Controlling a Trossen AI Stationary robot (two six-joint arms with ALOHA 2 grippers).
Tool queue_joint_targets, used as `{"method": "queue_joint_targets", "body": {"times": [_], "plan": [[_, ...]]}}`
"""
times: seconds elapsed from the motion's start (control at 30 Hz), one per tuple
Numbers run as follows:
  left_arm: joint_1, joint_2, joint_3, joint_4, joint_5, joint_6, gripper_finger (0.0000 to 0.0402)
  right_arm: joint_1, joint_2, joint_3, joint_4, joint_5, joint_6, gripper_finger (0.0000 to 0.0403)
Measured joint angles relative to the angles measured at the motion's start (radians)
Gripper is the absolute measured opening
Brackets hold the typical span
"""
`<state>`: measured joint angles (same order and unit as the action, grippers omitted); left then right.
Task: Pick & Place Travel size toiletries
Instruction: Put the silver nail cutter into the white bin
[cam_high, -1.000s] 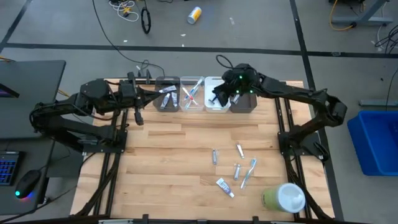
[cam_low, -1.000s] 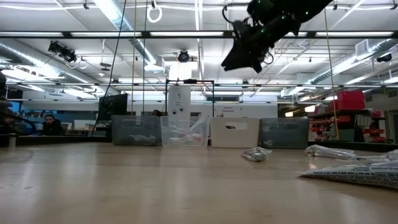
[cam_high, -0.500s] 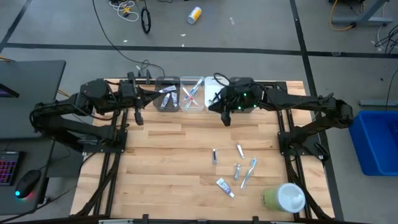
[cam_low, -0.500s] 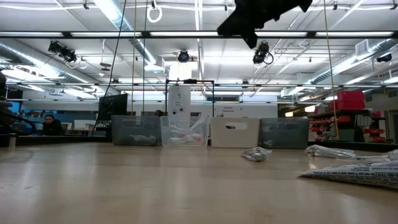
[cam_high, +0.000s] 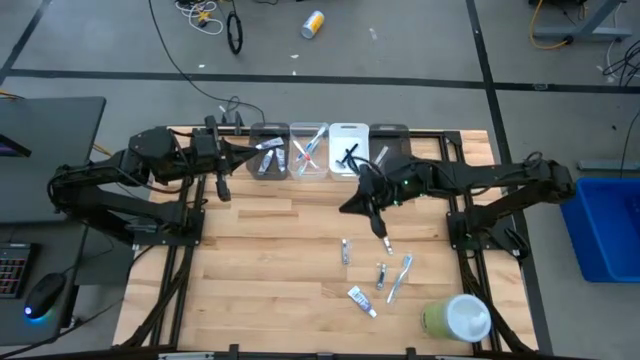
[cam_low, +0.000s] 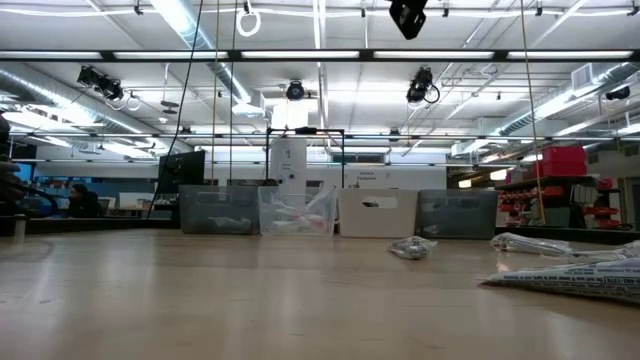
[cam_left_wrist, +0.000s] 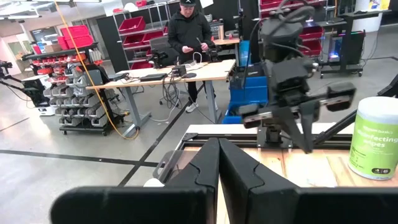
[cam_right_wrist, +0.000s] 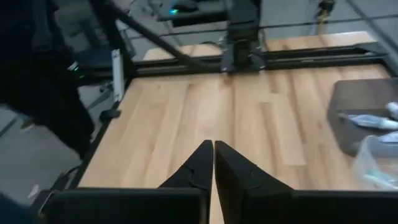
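A: We find the right gripper just right of centre in the high view, above the bare wood in front of the row of 4 bins. In its own wrist view the 2 fingers are pressed together with nothing between them.

B: Agreed. We record the left gripper left of centre in the same view, beside the leftmost bin. Its wrist view shows its fingers meeting tip to tip, likewise empty.

A: On the toiletries: we see loose ones on the table in the lower right-centre of the high view, namely a small grey tube, a second small tube, a blue toothbrush and a white-blue toothpaste tube. The right gripper's tip stands just above this cluster in the frame; we cannot tell whether it touches any of them.

B: We also note items already in the bins at upper centre: toothbrushes in the clear bin, a black razor in the white bin, grey tubes in the leftmost one.

A: The green-and-white round container stands at lower right, well apart from the bins.

B: In the low view we see only part of an arm at the top edge.
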<state>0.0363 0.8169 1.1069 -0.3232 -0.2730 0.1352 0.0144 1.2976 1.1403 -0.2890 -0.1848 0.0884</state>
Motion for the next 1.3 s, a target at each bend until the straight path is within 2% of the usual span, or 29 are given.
{"method": "queue_joint_targets", "body": {"times": [0.17,0.57,0.7,0.97,1.2,1.3], "plan": [[0.000,0.000,0.000,0.000,0.000,0.000,0.0010,0.057,0.000,0.000,-0.065,0.000,-0.010,0.0005],[0.000,0.000,0.000,0.000,0.016,0.000,0.0019,0.190,-0.004,0.000,-0.283,0.000,-0.002,0.0003],[0.000,0.000,0.000,0.000,0.016,0.000,0.0016,0.218,-0.004,0.000,-0.306,0.000,-0.011,0.0003],[0.000,0.000,0.000,0.000,0.016,0.000,0.0010,0.227,-0.004,0.000,-0.339,0.000,-0.130,0.0003],[0.000,0.000,0.000,0.000,0.016,0.000,0.0016,0.221,-0.003,0.000,-0.581,0.121,-0.252,0.0003],[0.000,0.000,0.000,0.000,0.016,0.000,0.0012,0.206,-0.003,-0.007,-0.645,0.139,-0.319,0.0003]]}}
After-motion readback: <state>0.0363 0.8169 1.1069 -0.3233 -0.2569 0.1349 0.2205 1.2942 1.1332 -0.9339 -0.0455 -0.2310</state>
